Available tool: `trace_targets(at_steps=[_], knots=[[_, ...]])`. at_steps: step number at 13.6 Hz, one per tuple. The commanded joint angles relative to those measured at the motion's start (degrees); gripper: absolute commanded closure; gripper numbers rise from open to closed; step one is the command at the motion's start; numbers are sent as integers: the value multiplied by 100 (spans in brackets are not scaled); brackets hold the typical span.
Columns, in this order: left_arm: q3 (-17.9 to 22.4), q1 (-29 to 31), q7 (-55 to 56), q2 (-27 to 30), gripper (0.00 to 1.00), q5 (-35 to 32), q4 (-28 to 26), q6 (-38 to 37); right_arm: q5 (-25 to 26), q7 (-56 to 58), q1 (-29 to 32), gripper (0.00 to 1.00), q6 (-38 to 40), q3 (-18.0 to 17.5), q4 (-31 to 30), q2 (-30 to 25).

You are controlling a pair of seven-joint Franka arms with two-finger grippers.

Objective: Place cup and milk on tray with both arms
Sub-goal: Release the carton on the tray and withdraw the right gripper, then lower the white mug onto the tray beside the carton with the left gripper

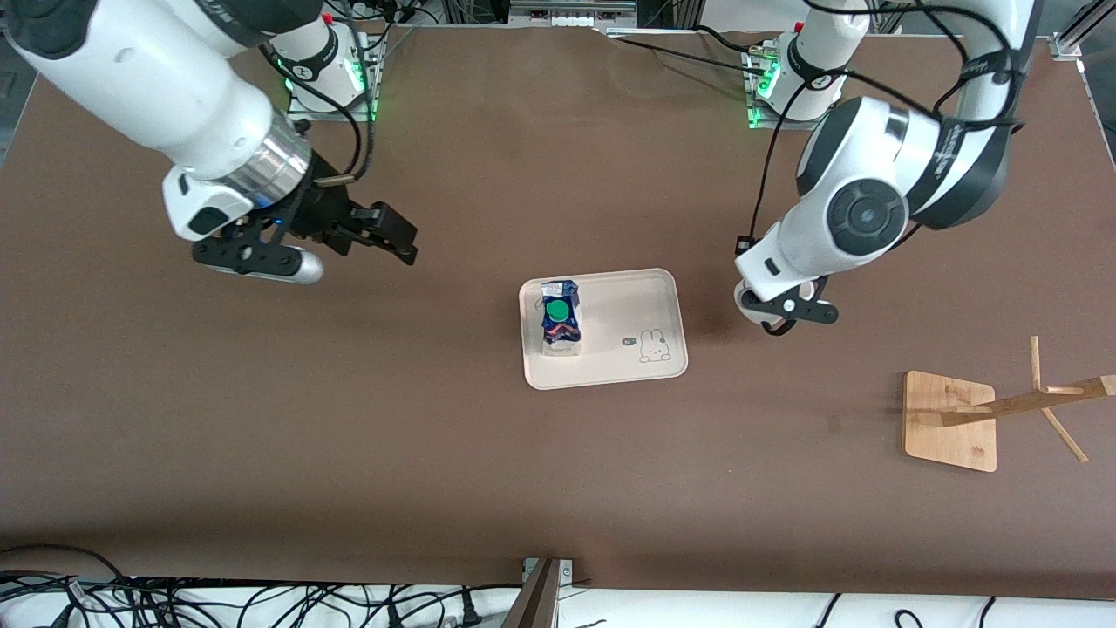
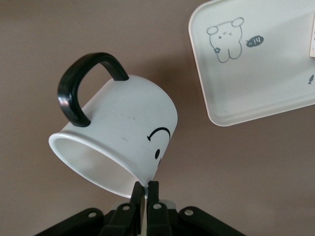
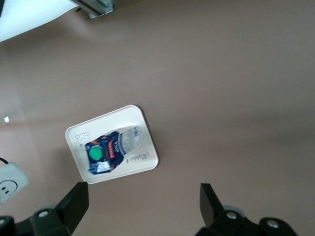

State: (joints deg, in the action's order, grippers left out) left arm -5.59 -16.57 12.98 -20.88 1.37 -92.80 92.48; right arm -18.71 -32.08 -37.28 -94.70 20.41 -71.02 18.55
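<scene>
Milk [image 1: 560, 317] already set on tray [image 1: 649, 288], at its right-arm end, leaving room for cup [image 2: 118, 142]. Cup clamped by rim in left pincer [image 2: 145, 189], tilted, held just beside tray. Right pincer [image 3: 142, 201] spread apart, empty, moving above bench [image 1: 436, 453].

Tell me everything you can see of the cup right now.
The cup is a white mug, ceramic by its look, with a black loop handle and a black smiley face on its side. It hangs tilted in the air, mouth open and empty as far as shows, with the left gripper shut on its rim. It is over bare table beside the tray, toward the left arm's end, and not yet over it. In the front view the left arm hides it. Nothing else touches it.
</scene>
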Motion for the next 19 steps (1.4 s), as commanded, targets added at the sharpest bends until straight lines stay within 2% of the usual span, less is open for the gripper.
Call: trace_targets(at_steps=[1, 5, 9, 13, 15, 19], knots=[[32, -354, 721, -775, 100, 170, 990, -572, 287, 585, 439, 0, 276, -108, -376, -159], [32, -663, 1732, -1470, 100, 521, 1764, -731, 806, 1984, 1019, 0, 373, -108, -763, -334], [32, -821, 2568, -1971, 100, 890, 2283, -714, 895, 2652, 1555, 0, 383, -108, -826, -467], [145, -839, 3525, -2490, 100, 1460, 2766, -573, 1675, 3040, 1671, 0, 365, -108, -826, -669], [348, -830, 3720, -2622, 100, 1804, 2908, -547, 1940, 3067, 1671, 0, 409, -125, -826, -748], [357, -839, 3923, -2825, 100, 1849, 2917, -205, 1941, 3224, 1881, 0, 435, -143, -852, -906]])
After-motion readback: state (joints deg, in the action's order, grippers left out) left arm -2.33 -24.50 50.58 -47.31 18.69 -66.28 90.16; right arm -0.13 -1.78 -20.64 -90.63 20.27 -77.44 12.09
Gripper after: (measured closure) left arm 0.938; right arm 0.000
